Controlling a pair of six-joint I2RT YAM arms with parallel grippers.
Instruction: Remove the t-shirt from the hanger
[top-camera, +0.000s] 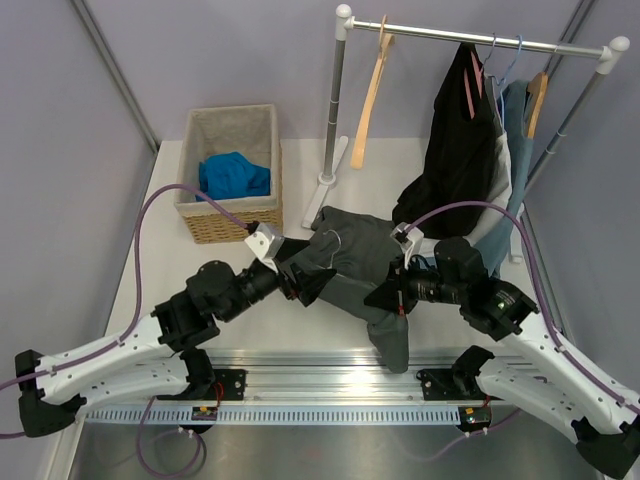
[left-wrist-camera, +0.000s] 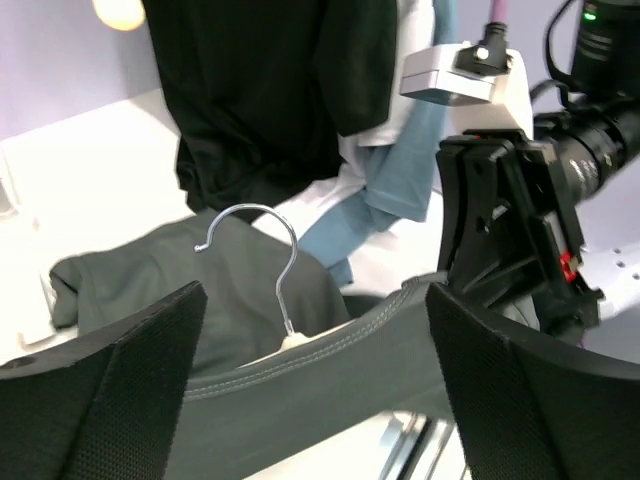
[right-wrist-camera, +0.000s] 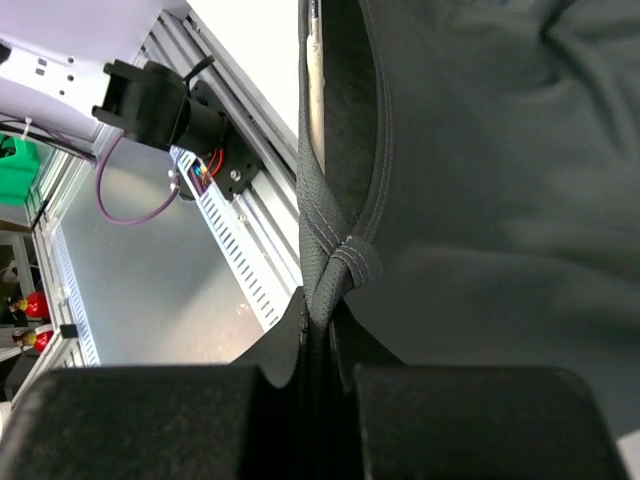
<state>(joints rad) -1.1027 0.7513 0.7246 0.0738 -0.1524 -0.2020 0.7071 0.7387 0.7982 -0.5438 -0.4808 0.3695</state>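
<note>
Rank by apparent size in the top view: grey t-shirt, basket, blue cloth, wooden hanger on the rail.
Largest: grey t-shirt and basket, too alike to rank.
Then: blue cloth.
Smallest: wooden hanger, long but thin.

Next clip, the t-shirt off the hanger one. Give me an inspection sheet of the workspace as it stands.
Surface: white table, arms bolted at its near edge.
Job's things: grey t-shirt lies on the table; hanger inside it, hook poking out of the collar.
Clutter: basket holding a blue cloth; rack with a bare wooden hanger, black garment and pale blue ones.
Grippers: left gripper open, collar running between its fingers; right gripper shut on the collar seam.
Cables: purple cable loops from each wrist.
Surroundings: plain walls.
</note>
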